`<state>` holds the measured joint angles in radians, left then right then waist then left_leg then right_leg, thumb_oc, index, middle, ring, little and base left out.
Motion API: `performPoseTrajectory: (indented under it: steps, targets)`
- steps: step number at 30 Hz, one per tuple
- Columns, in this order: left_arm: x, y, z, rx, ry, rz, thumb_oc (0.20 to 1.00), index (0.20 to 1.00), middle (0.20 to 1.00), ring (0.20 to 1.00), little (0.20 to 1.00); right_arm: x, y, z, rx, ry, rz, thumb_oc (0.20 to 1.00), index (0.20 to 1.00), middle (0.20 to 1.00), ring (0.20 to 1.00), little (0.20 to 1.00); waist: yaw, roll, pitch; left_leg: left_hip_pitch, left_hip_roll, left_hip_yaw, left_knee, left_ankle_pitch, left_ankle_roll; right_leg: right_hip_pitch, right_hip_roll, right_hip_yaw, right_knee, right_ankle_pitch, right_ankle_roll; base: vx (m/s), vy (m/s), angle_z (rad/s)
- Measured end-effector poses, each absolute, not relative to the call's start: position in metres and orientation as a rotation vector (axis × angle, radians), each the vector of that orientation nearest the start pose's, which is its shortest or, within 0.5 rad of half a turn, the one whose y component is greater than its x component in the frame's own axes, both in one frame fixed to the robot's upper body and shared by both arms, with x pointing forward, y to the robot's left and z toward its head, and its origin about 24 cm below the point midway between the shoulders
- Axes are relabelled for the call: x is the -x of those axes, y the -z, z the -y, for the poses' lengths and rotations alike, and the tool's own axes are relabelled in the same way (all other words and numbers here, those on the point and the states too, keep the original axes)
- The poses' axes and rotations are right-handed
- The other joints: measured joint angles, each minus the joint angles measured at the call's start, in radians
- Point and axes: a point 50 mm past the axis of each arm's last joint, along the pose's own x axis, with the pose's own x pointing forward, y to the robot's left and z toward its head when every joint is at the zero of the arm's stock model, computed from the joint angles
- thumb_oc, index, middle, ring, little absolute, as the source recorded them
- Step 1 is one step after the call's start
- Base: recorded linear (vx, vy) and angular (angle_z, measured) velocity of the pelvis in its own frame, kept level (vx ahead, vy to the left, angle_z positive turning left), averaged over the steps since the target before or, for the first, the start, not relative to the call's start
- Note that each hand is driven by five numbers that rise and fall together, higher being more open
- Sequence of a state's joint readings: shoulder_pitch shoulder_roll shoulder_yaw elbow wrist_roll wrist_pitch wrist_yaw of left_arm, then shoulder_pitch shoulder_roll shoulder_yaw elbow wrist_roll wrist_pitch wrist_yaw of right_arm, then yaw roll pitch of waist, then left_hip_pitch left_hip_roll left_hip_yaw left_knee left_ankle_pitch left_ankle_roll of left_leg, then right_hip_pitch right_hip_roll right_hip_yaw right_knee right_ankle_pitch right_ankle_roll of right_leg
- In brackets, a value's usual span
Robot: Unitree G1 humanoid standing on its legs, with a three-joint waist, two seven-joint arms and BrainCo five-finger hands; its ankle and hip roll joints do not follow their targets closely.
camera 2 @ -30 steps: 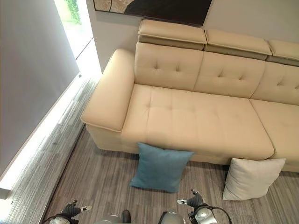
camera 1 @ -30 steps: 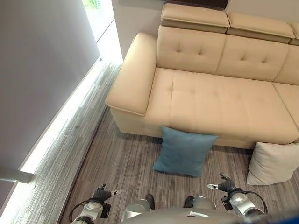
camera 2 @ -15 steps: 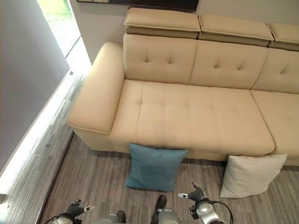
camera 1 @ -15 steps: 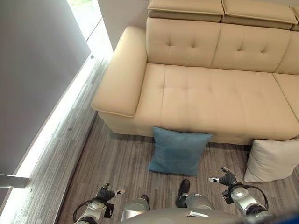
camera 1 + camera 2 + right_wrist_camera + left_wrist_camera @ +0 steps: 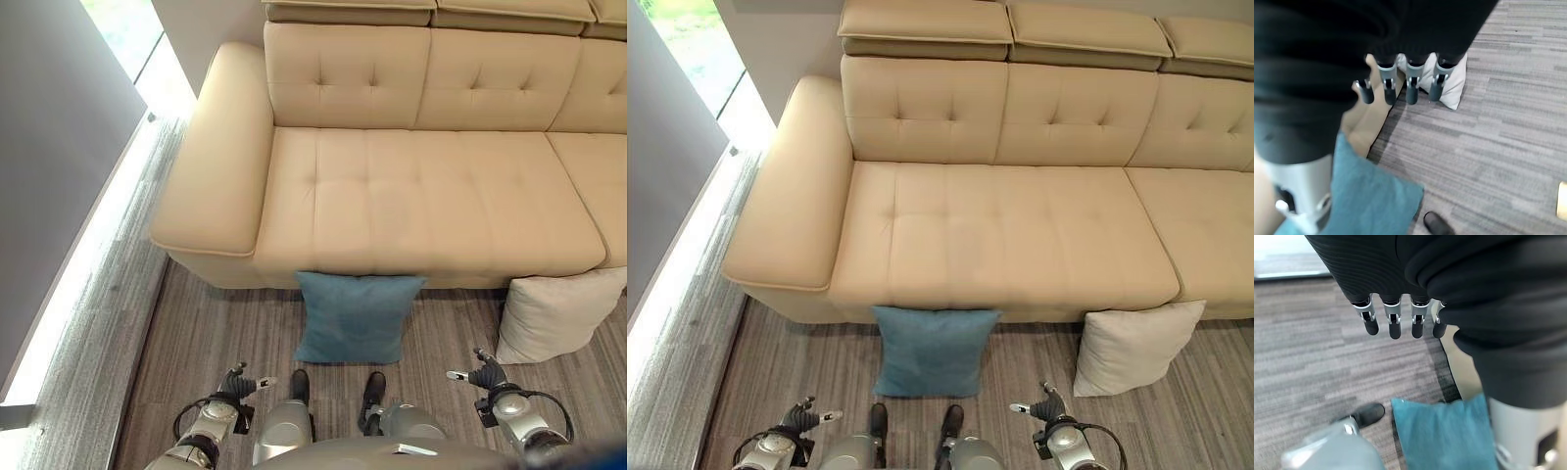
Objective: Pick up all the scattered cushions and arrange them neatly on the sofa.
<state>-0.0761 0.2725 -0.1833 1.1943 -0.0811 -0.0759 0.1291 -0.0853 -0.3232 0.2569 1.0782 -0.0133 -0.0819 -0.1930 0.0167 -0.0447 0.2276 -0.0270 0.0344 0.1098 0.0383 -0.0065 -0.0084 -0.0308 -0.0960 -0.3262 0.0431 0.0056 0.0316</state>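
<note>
Left to right: grey wall panel (image 5: 49, 147) running down the left side, bright strip at its base. Grey striped floor (image 5: 225, 323) running from it under everything.

Left hand (image 5: 238, 382) hanging low by the robot's left side, fingers (image 5: 1393, 323) straight and relaxed, holding nothing, well apart from the cushions.

Beige sofa (image 5: 1009, 225) sitting straight ahead, wide armrest (image 5: 789, 186) on its left end, seat bare, headrest pads (image 5: 926, 24) along the back.

Blue cushion (image 5: 358, 315) standing on the floor, leaning against the sofa's front edge, right in front of the robot and between the two hands. Nothing lying between it and the hands.

Right hand (image 5: 487, 374) hanging low on the right, fingers (image 5: 1411, 88) straight, holding nothing.

White cushion (image 5: 1132, 348) standing on the floor further right, also leaning on the sofa front, just beyond the right hand, apart from the blue one.

Small tan object (image 5: 1561, 200) lying at the edge of the right wrist view, can't tell what it is.
</note>
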Motion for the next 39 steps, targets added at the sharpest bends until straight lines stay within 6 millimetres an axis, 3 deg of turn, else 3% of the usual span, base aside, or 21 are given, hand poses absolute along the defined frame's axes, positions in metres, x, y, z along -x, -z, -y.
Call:
performPoseTrajectory:
  steps: [3,5,9,12,14,15,16,17,20,24,27,30,34,39]
  targets:
    - [-0.128,0.14,-0.263,-0.342,-0.223,-1.04,1.0,1.0,1.0,1.0,1.0,-0.17,0.123,0.244,0.529,0.087,-0.852,1.0,1.0,1.0,1.0,1.0,0.015,-0.019,-0.001,-0.001,-0.021,0.025,0.005,-0.013,0.019,-0.031,-0.03,0.021,0.047,-0.015,0.014,0.03,0.038,-0.16]
    - [-0.135,0.135,-0.271,-0.323,-0.257,-1.004,1.0,1.0,1.0,1.0,1.0,-0.176,0.12,0.243,0.526,0.089,-0.829,1.0,1.0,1.0,1.0,1.0,0.031,-0.037,0.007,-0.014,-0.023,0.026,0.02,-0.02,0.023,-0.04,-0.034,0.024,0.053,-0.018,0.019,0.0,0.0,-0.05]
    - [-0.154,0.126,-0.265,-0.256,-0.278,-0.904,1.0,1.0,1.0,1.0,1.0,-0.193,0.11,0.241,0.517,0.109,-0.762,1.0,1.0,1.0,1.0,1.0,0.033,-0.05,0.028,-0.068,-0.02,0.023,0.058,-0.023,0.024,-0.089,-0.036,0.025,0.077,-0.02,0.019,-0.12,-0.021,0.01]
    - [-0.21,0.099,-0.249,-0.205,-0.274,-0.711,1.0,1.0,1.0,1.0,1.0,-0.233,0.086,0.239,0.515,0.161,-0.639,1.0,1.0,1.0,1.0,1.0,0.029,-0.04,0.13,-0.231,-0.007,0.022,0.172,-0.027,0.028,-0.228,-0.042,0.031,0.15,-0.009,0.004,-0.23,-0.02,-0.01]
    - [-0.256,0.067,-0.241,-0.23,-0.253,-0.547,1.0,1.0,1.0,1.0,1.0,-0.26,0.063,0.242,0.528,0.209,-0.54,1.0,1.0,1.0,1.0,1.0,0.025,-0.021,0.198,-0.381,0.001,0.02,0.249,-0.036,0.02,-0.376,-0.049,0.038,0.206,-0.02,0.0,-0.16,-0.013,-0.06]
    - [-0.275,0.05,-0.238,-0.21,-0.264,-0.473,1.0,1.0,1.0,1.0,1.0,-0.276,0.049,0.244,0.524,0.238,-0.487,1.0,1.0,1.0,1.0,1.0,0.022,-0.013,0.228,-0.465,0.007,0.017,0.286,-0.037,0.022,-0.452,-0.05,0.041,0.238,-0.02,0.0,-0.22,0.014,-0.16]
    - [-0.305,0.019,-0.236,-0.204,-0.276,-0.358,1.0,1.0,1.0,1.0,1.0,-0.306,0.02,0.239,0.508,0.276,-0.378,1.0,1.0,1.0,1.0,1.0,0.014,-0.01,0.283,-0.578,0.013,0.026,0.334,-0.028,0.028,-0.568,-0.059,0.041,0.281,-0.005,-0.004,-0.23,0.024,-0.12]
    - [-0.315,0.008,-0.234,-0.186,-0.283,-0.317,1.0,1.0,1.0,1.0,1.0,-0.318,0.006,0.236,0.498,0.291,-0.327,1.0,1.0,1.0,1.0,1.0,0.0,-0.005,0.299,-0.631,0.015,0.023,0.36,-0.027,0.028,-0.617,-0.061,0.04,0.301,0.001,-0.014,-0.22,0.036,-0.11]
    - [-0.333,-0.014,-0.228,-0.151,-0.3,-0.234,1.0,1.0,1.0,1.0,1.0,-0.339,-0.022,0.228,0.469,0.332,-0.22,1.0,1.0,1.0,1.0,1.0,-0.013,-0.004,0.311,-0.74,0.019,0.026,0.391,-0.024,0.035,-0.728,-0.065,0.043,0.34,0.006,-0.032,-0.08,0.015,-0.03]
    - [-0.34,-0.027,-0.226,-0.112,-0.339,-0.179,1.0,1.0,1.0,1.0,1.0,-0.346,-0.039,0.23,0.466,0.393,-0.146,1.0,1.0,1.0,1.0,1.0,-0.016,-0.004,0.302,-0.809,0.02,0.026,0.409,-0.023,0.044,-0.805,-0.069,0.051,0.365,0.001,-0.049,-0.09,0.025,-0.01]
    - [-0.364,-0.068,-0.22,-0.1,-0.357,-0.048,1.0,1.0,1.0,1.0,1.0,-0.369,-0.092,0.236,0.444,0.476,0.017,1.0,1.0,1.0,1.0,1.0,-0.028,-0.002,0.302,-0.969,0.017,0.03,0.452,-0.013,0.052,-0.973,-0.084,0.06,0.427,0.003,-0.05,-0.04,0.029,0.04]
    - [-0.385,-0.114,-0.209,-0.07,-0.34,0.074,1.0,1.0,1.0,1.0,1.0,-0.386,-0.143,0.233,0.398,0.522,0.169,1.0,1.0,1.0,1.0,1.0,-0.028,-0.003,0.304,-1.116,0.018,0.036,0.52,-0.016,0.052,-1.127,-0.101,0.067,0.503,-0.004,-0.075,0.0,-0.008,0.01]
    - [-0.398,-0.155,-0.201,-0.107,-0.317,0.184,1.0,1.0,1.0,1.0,1.0,-0.392,-0.172,0.224,0.325,0.517,0.271,1.0,1.0,1.0,1.0,1.0,-0.038,-0.004,0.305,-1.186,0.009,0.035,0.543,-0.017,0.051,-1.214,-0.122,0.071,0.565,-0.031,-0.088,0.0,-0.005,0.13]
    - [-0.403,-0.2,-0.201,-0.071,-0.305,0.317,1.0,1.0,1.0,1.0,1.0,-0.396,-0.208,0.23,0.272,0.539,0.363,1.0,1.0,1.0,1.0,1.0,-0.045,-0.003,0.3,-1.296,0.002,0.032,0.574,-0.022,0.053,-1.337,-0.129,0.088,0.613,-0.045,-0.09,0.03,-0.003,0.03]
